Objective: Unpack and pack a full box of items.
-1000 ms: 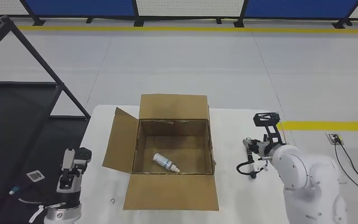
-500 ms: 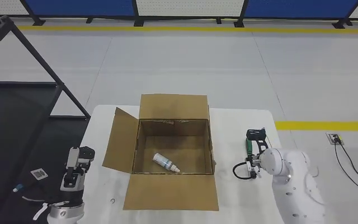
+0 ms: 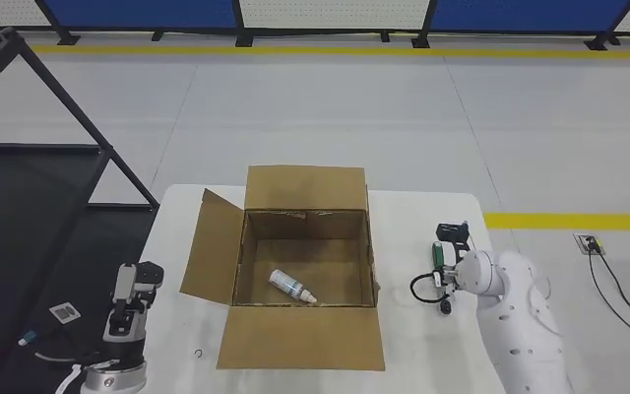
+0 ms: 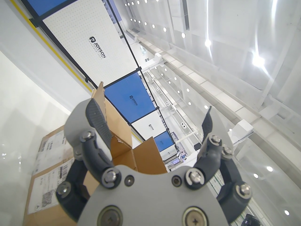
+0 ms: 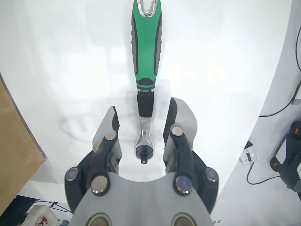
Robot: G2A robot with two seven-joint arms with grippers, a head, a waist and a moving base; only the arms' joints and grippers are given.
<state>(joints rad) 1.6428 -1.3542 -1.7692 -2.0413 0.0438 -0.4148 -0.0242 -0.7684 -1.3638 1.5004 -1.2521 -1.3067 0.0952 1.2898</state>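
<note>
1. Now your left gripper (image 3: pixel 128 288) waits left of the box (image 3: pixel 303 341), jaws open, empty.
2. The box stands open, one bottle (image 3: pixel 292 286) inside.
3. Your right gripper (image 5: pixel 143 105) has swung in over the wrench (image 5: pixel 145 48) lying right of the box, jaws open astride its neck; expect a grasp.

White table (image 3: pixel 413 217) w/ a small dark ring (image 3: pixel 199 353) near its front edge. Behind: blue & white partition panels (image 3: pixel 335 12), yellow floor line (image 3: pixel 295 49). Black metal frame (image 3: pixel 98 146) at left; floor socket (image 3: pixel 588 241) w/ cable at right.
</note>
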